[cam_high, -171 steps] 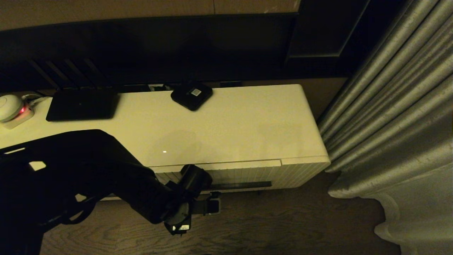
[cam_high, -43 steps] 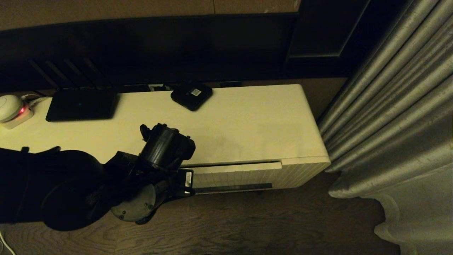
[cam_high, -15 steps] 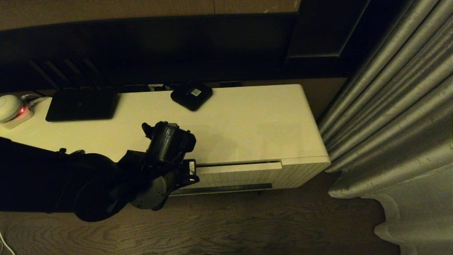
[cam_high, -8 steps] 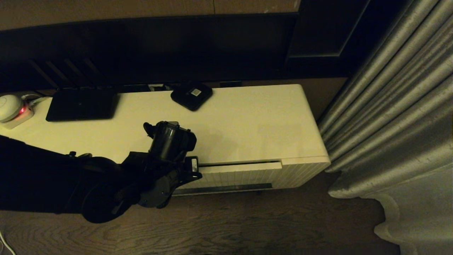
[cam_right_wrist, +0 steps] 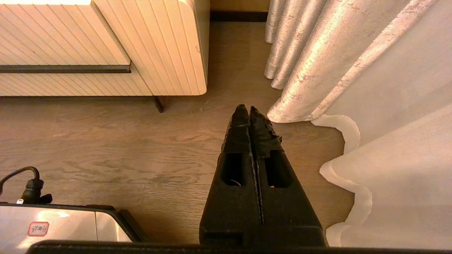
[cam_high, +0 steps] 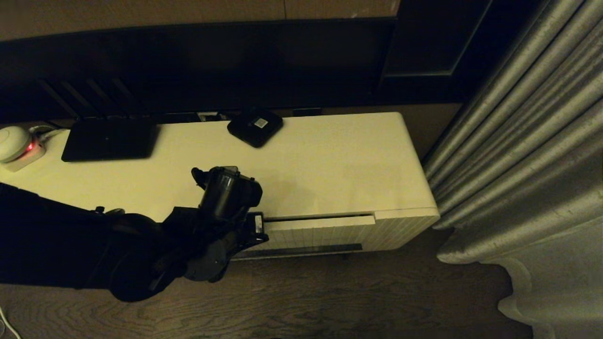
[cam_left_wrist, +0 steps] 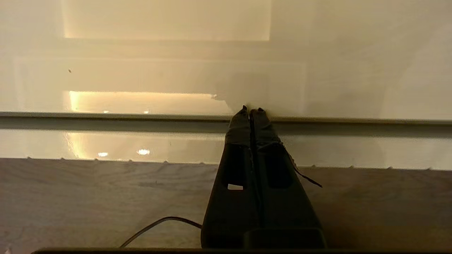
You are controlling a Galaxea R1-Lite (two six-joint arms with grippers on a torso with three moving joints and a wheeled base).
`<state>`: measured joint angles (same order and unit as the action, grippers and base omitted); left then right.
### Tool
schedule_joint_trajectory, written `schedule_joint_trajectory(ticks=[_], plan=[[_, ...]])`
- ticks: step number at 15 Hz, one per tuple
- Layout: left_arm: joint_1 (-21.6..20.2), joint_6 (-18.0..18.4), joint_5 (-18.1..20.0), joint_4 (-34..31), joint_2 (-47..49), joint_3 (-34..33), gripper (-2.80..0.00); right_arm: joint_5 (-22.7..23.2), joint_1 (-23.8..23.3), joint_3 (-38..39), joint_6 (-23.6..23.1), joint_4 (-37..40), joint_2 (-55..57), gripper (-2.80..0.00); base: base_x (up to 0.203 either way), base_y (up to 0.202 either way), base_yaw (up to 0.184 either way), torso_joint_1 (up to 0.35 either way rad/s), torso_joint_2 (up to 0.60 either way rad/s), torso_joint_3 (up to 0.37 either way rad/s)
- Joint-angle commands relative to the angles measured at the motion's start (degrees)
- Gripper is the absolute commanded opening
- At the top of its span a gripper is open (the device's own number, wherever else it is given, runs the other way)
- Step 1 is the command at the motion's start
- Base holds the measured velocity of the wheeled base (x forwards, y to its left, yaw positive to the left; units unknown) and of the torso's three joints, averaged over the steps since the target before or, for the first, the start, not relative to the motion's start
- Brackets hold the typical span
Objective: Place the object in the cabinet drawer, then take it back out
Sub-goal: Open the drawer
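Note:
The cabinet drawer [cam_high: 320, 233] is cream with a ribbed front and a dark strip [cam_right_wrist: 63, 68] along its lower edge. It stands just ajar, with a thin dark gap under the cabinet top [cam_high: 306, 169]. My left gripper [cam_high: 256, 229] is partway along that gap. In the left wrist view the left gripper [cam_left_wrist: 250, 110] is shut, holds nothing, and its tips rest at the slit above the drawer's top edge [cam_left_wrist: 106, 144]. The object is out of view. My right gripper [cam_right_wrist: 250, 107] hangs shut and empty over the wooden floor, apart from the cabinet.
On the cabinet top lie a flat black router [cam_high: 108, 139], a small black box [cam_high: 255, 125] and a white round device [cam_high: 14, 141] with a red light. A grey curtain [cam_high: 518, 141] hangs right of the cabinet. A cable [cam_left_wrist: 155, 224] lies on the floor.
The left arm has come up from the drawer's lower strip to the gap at its top edge. Over the last second the wrist sank slightly; the drawer stays just ajar.

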<state>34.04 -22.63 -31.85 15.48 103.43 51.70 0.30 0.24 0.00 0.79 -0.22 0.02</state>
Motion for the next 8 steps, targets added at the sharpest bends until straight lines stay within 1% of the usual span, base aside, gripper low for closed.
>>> schedule_joint_trajectory(ticks=[1,4,8], plan=[[0.14,-0.14,-0.1,-0.06,0.71,-0.83,-2.8,0.05,0.02,0.09,0.0,0.04,0.06,-2.8,0.0,0.0,0.0,0.0,0.0,0.0],[0.5,0.02,-0.05,1.91,0.98,-2.58,-2.8,0.05,0.02,0.01,0.0,-0.04,0.06,-2.8,0.0,0.0,0.0,0.0,0.0,0.0],[0.8,-0.14,0.24,1.6,0.37,-3.82,-2.8,0.05,0.02,0.05,0.0,-0.04,0.06,-2.8,0.0,0.0,0.0,0.0,0.0,0.0]])
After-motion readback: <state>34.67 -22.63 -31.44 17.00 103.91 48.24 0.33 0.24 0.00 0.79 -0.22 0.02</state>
